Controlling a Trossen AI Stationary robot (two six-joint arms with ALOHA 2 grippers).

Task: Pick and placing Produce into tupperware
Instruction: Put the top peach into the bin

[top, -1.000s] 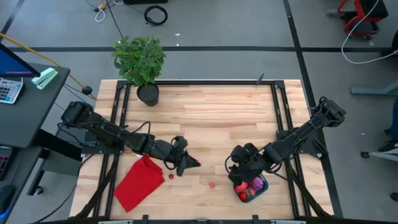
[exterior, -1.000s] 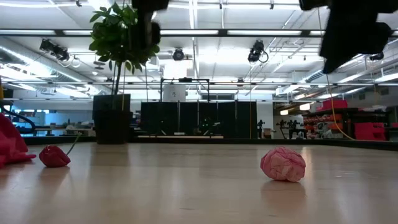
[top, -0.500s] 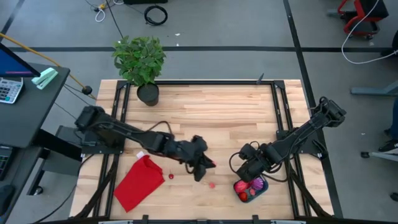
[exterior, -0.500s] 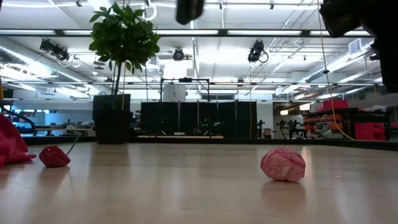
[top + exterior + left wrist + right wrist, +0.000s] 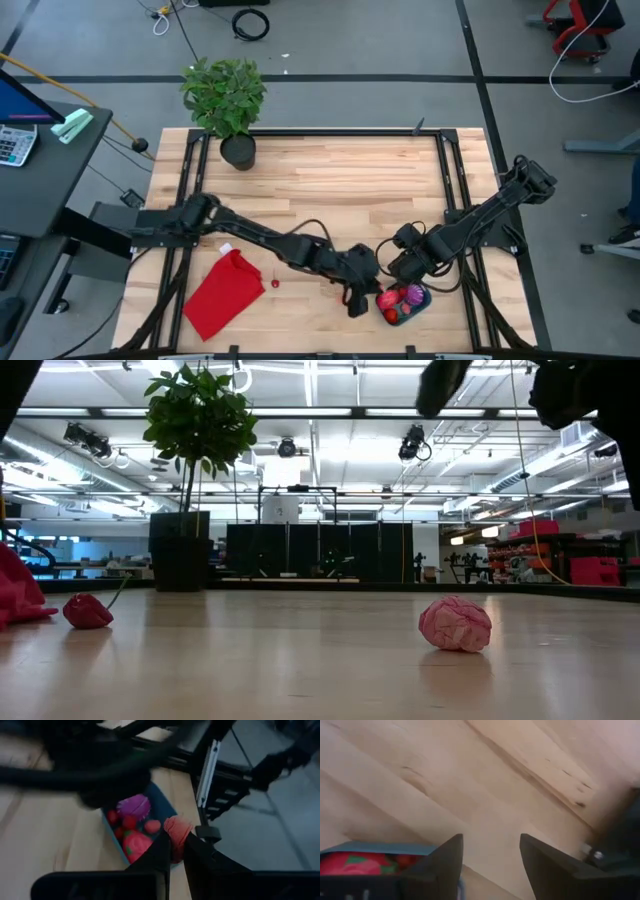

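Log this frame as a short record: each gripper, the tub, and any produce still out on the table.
left gripper: shut on a red produce piece, at the edge of the tupperware
right gripper: open, empty, beside the tupperware
tupperware contents: several red pieces and a purple piece
loose on table: pink piece; small red piece next to the red cloth

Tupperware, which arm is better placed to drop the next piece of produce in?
Left. The left gripper is shut on a reddish piece right at the tupperware, so it only needs to let go. The right gripper is beside the tub too, but open and empty.
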